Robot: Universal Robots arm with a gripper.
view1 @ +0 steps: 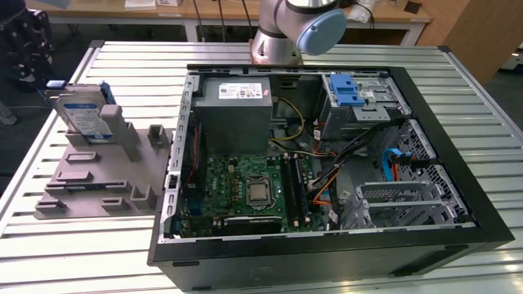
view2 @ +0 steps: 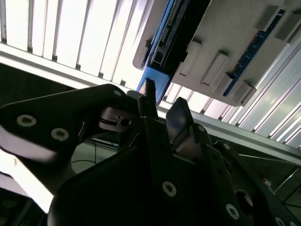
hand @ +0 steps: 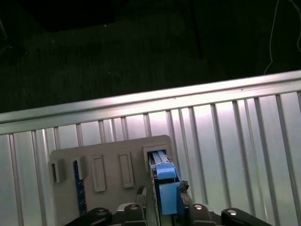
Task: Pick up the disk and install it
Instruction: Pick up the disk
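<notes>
The disk point(view1: 82, 116) stands in its holder point(view1: 106, 177), neither picked up nor installed. The end effector point(view2: 163, 101) hangs over it, fingers apart.

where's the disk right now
In the exterior view the disk stands on edge in the grey holder on the table at that view's left, beside the open computer case.

The counter point(view1: 82, 245) is ribbed bare metal, pretty shiny. The disk point(view1: 72, 103) is silvery metal with a glossy label point(view1: 87, 121) and blue plastic rails point(hand: 165, 188); the grey holder point(view1: 90, 177) looks like matt plastic.
</notes>
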